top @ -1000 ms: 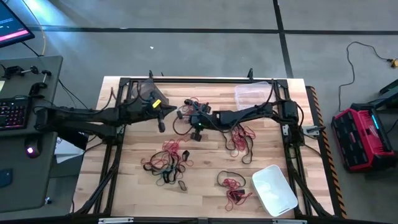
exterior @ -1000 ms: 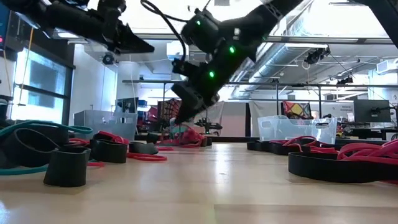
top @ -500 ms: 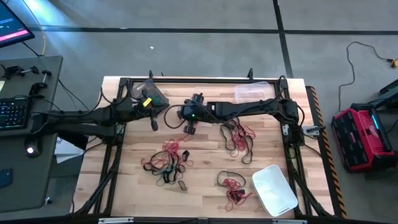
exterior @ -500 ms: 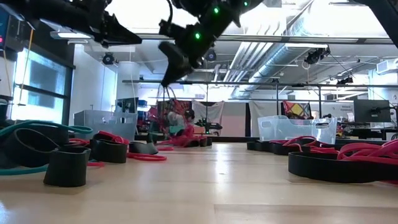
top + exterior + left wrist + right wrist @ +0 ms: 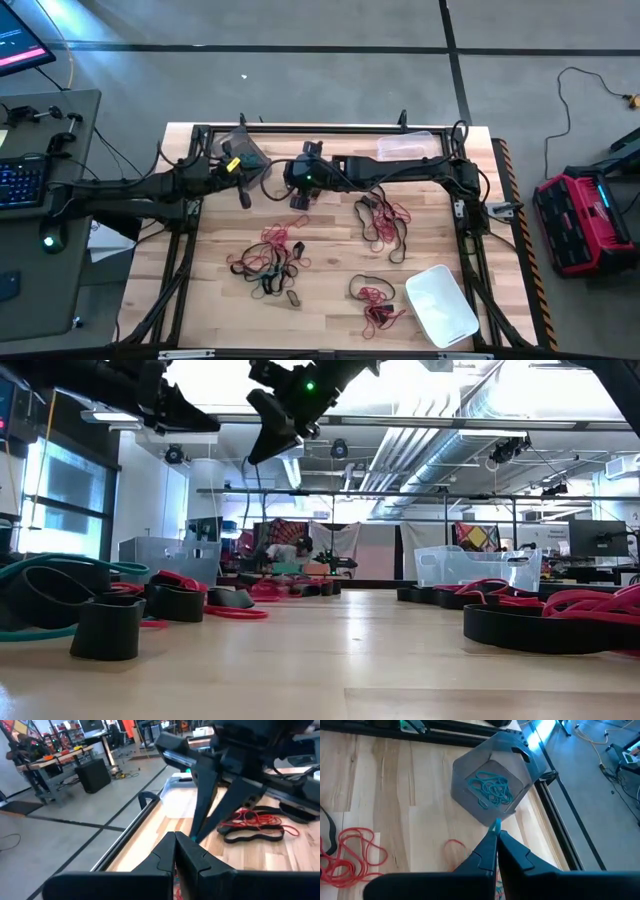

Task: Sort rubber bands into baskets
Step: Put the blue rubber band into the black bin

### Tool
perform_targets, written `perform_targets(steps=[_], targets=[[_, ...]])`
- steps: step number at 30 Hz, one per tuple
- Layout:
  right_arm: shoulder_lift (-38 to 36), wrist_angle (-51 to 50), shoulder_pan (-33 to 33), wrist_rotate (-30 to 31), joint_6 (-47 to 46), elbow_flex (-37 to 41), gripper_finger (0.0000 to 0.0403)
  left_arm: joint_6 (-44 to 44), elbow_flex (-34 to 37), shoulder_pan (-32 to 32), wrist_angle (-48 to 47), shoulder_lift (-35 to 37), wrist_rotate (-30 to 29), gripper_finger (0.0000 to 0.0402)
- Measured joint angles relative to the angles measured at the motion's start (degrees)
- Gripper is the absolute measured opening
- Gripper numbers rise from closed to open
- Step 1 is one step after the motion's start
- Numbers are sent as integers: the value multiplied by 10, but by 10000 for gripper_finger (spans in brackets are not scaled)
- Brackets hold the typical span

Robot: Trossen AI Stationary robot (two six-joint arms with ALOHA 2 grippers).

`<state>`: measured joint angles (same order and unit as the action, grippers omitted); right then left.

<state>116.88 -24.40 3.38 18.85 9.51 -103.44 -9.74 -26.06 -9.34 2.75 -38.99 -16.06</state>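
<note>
One camera looks straight down on the whole table (image 5: 330,290). Another sits at tabletop height, facing level into the room. Each wrist camera looks forward past its own claw; the right one sees the grey tub (image 5: 492,777) just ahead, also visible from overhead.

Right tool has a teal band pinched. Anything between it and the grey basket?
Yes, the left tool. In the right wrist view the right tool, shut on a teal band, points at the grey basket, which already holds teal bands; only bare wood on the table between. The left tool hangs across that path.
</note>
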Motion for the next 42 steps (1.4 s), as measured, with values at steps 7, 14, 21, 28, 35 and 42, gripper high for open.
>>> perform_targets(steps=[7,14,21,28,35,42], targets=[[0,3,0,-5,11,0,0,-13,0,0,-20,-36,6,20],[0,12,0,-19,20,1,0,-19,0,0,3,-98,5,95],[0,16,0,-32,21,1,0,-21,0,0,50,-141,5,151],[0,15,-1,-34,21,2,0,-56,0,0,52,-156,5,124],[0,10,-2,-41,20,2,8,-88,0,0,60,-154,1,9],[0,-23,-4,2,7,2,86,-88,-22,0,40,-154,-71,2]])
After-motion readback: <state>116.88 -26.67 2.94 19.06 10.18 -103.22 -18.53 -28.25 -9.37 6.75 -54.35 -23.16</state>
